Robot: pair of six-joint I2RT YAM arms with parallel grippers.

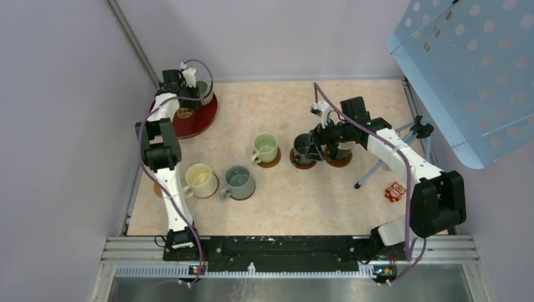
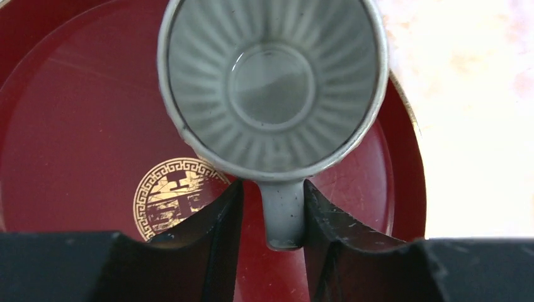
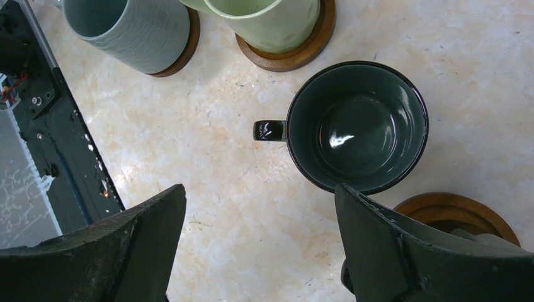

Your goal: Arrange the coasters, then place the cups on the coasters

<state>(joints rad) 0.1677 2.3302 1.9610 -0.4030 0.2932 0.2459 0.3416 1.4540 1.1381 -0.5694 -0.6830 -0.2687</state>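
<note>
My left gripper (image 2: 272,189) is closing round the handle of the ribbed grey cup (image 2: 271,82), which stands on the dark red tray (image 2: 75,126) at the back left (image 1: 195,123). The right finger touches the handle and a sliver of tray shows beside the left one. My right gripper (image 3: 259,189) hangs open and empty between two dark cups (image 1: 303,148) (image 1: 341,151), each on a coaster. The pale green cup (image 1: 266,148), cream cup (image 1: 200,180) and grey-green cup (image 1: 239,181) also stand on coasters (image 1: 272,162).
A small orange packet (image 1: 395,191) lies at the right, near a stand's leg (image 1: 378,170). A blue perforated panel (image 1: 466,75) overhangs the back right corner. The metal rail (image 1: 289,248) runs along the near edge. Purple walls close in the left and the back.
</note>
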